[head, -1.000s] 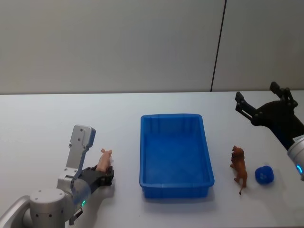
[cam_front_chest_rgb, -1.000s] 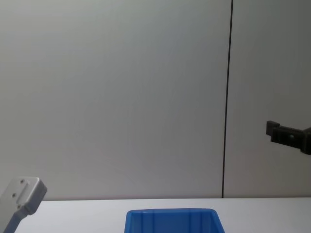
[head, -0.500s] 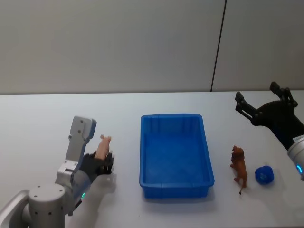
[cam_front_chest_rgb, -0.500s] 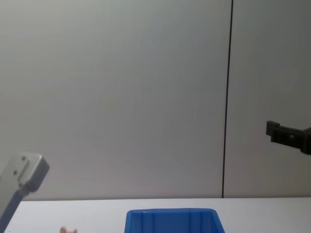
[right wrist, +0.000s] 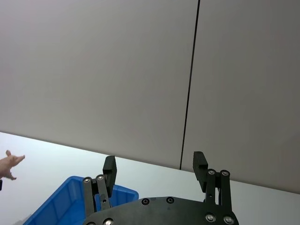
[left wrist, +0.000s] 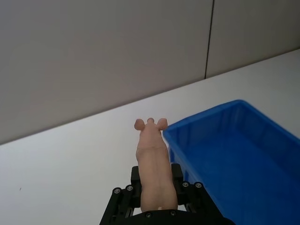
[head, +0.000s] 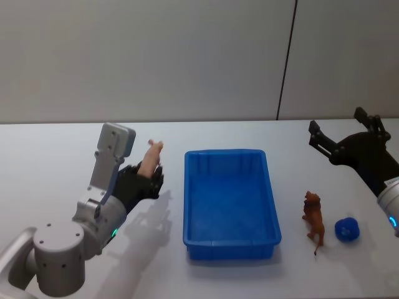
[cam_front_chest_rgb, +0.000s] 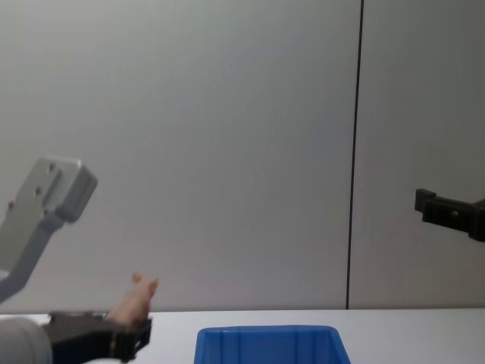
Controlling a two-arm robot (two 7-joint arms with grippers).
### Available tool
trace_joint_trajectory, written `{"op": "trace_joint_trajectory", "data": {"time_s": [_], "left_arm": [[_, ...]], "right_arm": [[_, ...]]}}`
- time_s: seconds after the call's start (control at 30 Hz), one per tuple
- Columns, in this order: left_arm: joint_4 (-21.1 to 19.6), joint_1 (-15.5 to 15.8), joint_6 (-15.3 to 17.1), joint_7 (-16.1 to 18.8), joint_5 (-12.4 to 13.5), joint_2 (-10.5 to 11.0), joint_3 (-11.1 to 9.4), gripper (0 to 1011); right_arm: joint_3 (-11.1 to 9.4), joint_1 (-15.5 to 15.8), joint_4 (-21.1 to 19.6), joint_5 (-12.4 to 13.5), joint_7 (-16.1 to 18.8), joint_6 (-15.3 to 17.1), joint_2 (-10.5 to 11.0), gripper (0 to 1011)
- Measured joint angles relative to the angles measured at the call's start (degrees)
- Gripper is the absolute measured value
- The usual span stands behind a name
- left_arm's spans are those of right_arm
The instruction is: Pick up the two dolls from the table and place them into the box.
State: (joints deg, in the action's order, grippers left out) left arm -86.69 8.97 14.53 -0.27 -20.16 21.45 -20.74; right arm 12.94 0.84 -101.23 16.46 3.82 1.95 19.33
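Fig. View of my two arms at the table.

Left arm: my forearm rises from the near left corner of the table and bends forward. It carries my left gripper above the surface, just left of the box and level with its far half. The gripper's shadow lies on the table beneath it. The black fingers are pinched on the lower part of the pink pig.

Pig: its long axis runs in line with the gripper, out from between the fingers and slanting up towards the far edge of the table. In the chest view the pig leans up and towards the box. Its free end shows three small rounded knobs in the left wrist view. I cannot tell whether this is the head end.

Box: blue, in the middle of the table, long sides running from near edge to far edge.

Right arm: my right gripper hangs above the right part of the table near the far edge, fingers spread wide with nothing between them.

Lion: the brown lion stands on the table just right of the box's near right corner. A small blue ball lies just beside it, towards the right edge.
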Motion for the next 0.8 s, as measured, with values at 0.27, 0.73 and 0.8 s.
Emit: {"op": "trace_joint_trajectory", "data": {"time_s": [0.27, 0.73, 0.8], "left_arm": [[-1.1, 1.55, -2.41, -5.68, 1.08, -0.18, 0.19, 387], [0.19, 5.25, -6.0, -17.88, 1.32, -1.5, 0.21, 387], [1.08, 6.24, -6.58, -20.6, 1.18, -1.93, 0.13, 387]], "right_arm": [[0.0, 0.0, 0.0, 0.0, 0.0, 0.0, 0.0, 1001], [0.0, 0.0, 0.0, 0.0, 0.0, 0.0, 0.0, 1001], [0.0, 0.0, 0.0, 0.0, 0.0, 0.0, 0.0, 1001]]}}
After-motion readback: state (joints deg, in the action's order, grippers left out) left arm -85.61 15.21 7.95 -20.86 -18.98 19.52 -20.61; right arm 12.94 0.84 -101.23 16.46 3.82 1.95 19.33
